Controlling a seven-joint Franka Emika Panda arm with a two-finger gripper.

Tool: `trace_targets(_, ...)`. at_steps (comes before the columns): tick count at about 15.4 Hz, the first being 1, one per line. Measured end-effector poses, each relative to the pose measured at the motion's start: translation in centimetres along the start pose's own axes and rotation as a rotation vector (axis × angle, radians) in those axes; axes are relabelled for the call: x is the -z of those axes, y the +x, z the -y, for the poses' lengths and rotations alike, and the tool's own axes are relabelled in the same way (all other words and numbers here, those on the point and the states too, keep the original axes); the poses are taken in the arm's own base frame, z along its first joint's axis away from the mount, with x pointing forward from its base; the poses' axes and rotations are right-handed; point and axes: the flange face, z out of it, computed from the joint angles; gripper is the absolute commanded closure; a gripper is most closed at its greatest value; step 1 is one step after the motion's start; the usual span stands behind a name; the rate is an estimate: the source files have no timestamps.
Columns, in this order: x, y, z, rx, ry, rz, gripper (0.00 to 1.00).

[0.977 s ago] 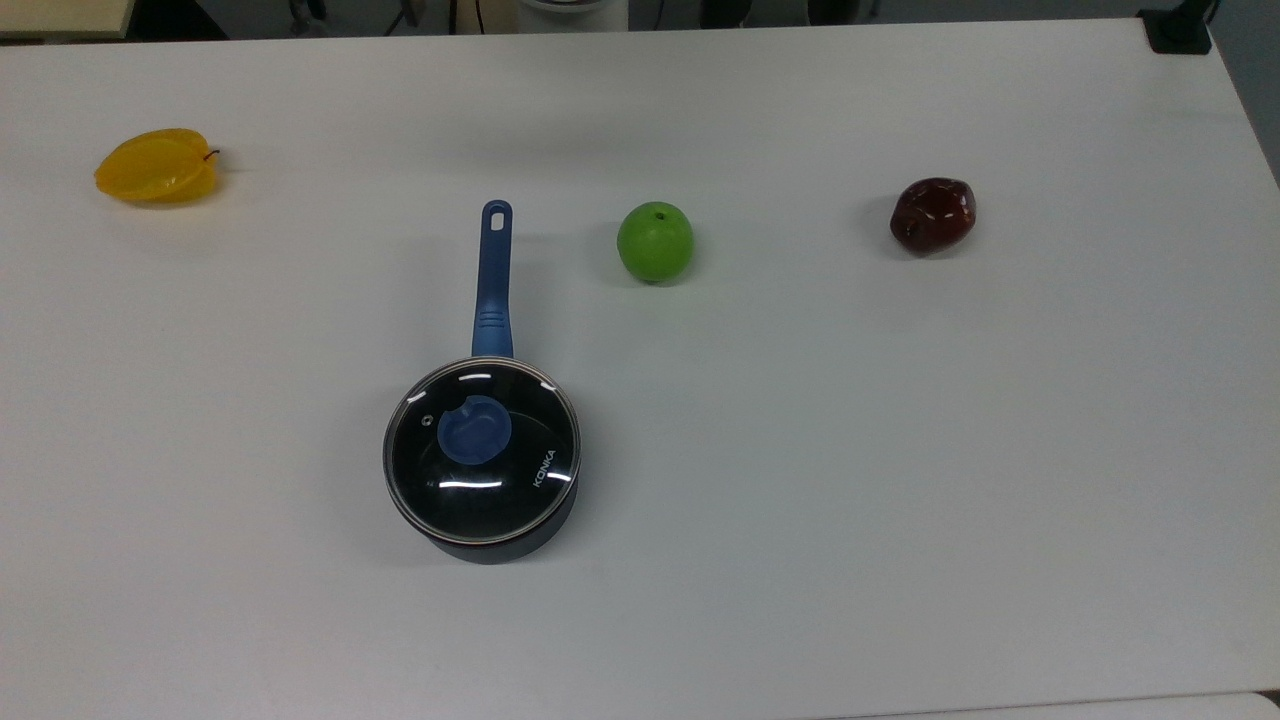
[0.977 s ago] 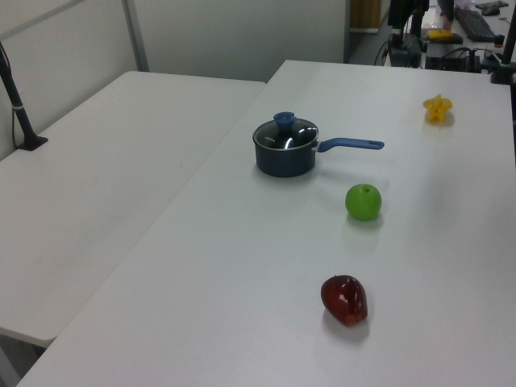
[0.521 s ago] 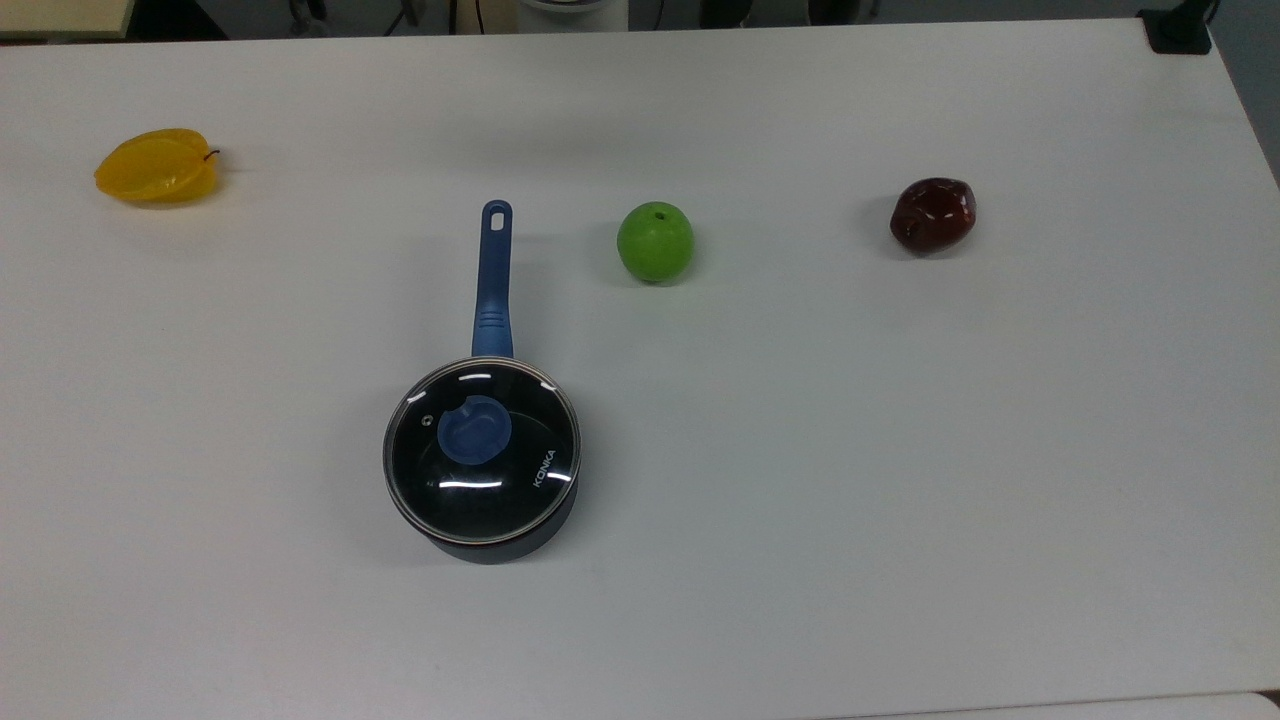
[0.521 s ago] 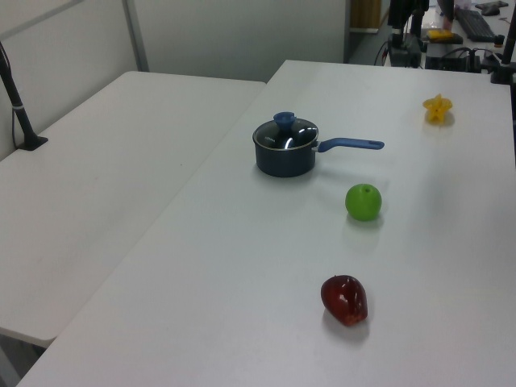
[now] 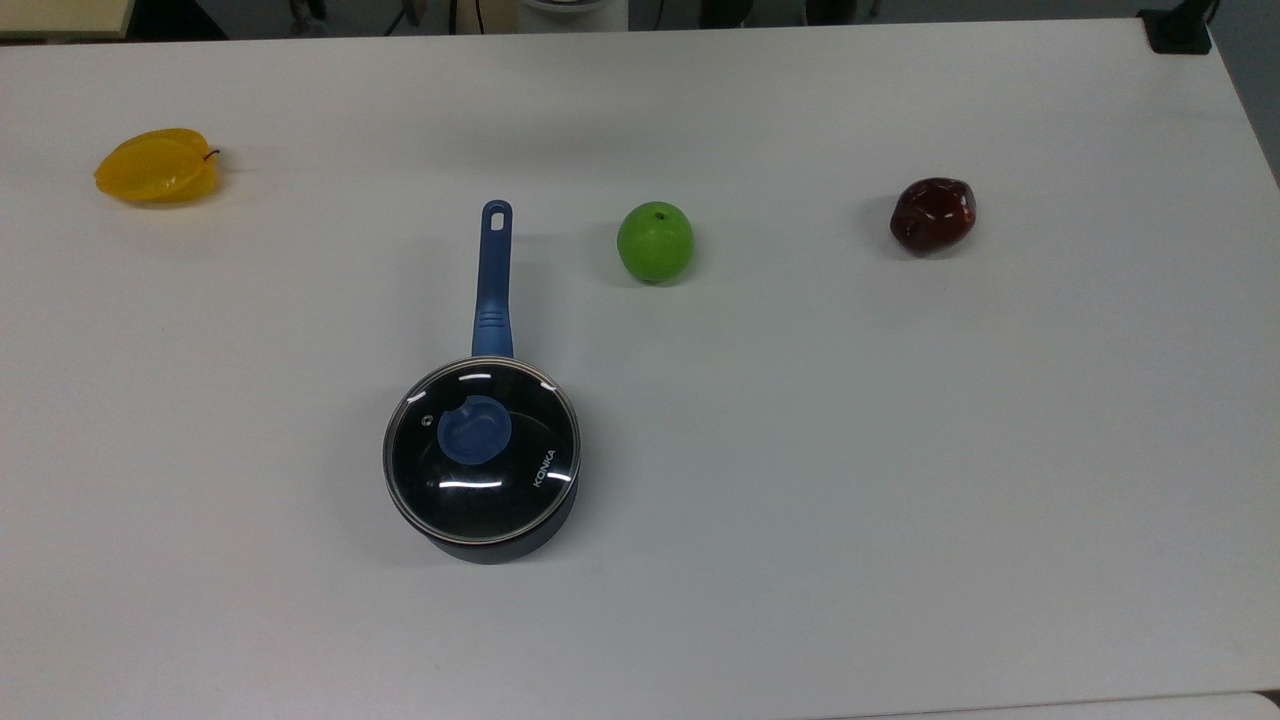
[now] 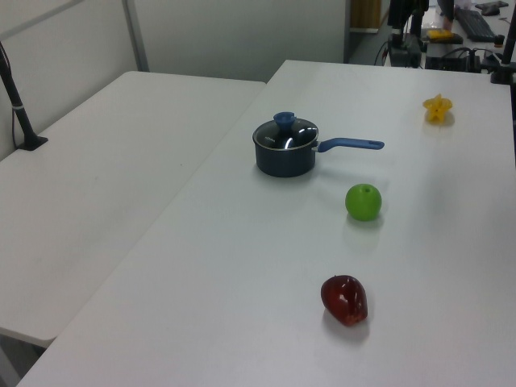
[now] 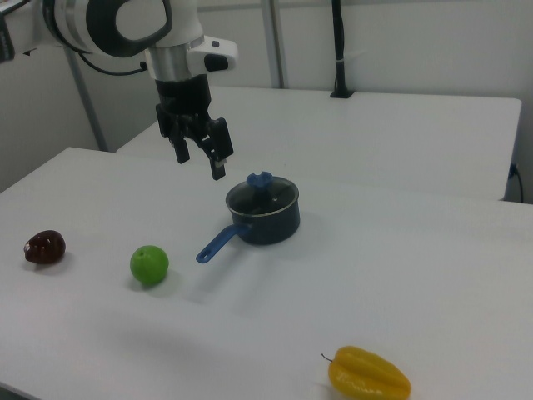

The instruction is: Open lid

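White table (image 5: 900, 450) holds a black saucepan (image 6: 284, 159); its round clear glass lid (image 5: 482, 450) lies flat, blue knob up. Above, the black two-finger gripper (image 7: 200, 160) hangs wide open.

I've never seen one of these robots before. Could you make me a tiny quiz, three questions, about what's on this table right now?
1. True or false: the lid sits on the saucepan.
2. Which fruit lies nearest the pan's blue handle: A) yellow starfruit B) green apple C) dark red apple?
3. Fill in: the hand is ____, holding nothing.

Key: 1 true; 2 B; 3 open.
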Motion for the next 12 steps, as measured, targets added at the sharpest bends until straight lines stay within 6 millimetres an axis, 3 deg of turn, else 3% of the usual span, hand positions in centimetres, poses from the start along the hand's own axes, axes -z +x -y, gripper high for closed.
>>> trace_targets(8,-0.4,0.2,0.5,0.008,0.0,0.007,0.0)
trace_targets(12,-1.3,1.5,1.5,-0.071,0.003,-0.038,0.0)
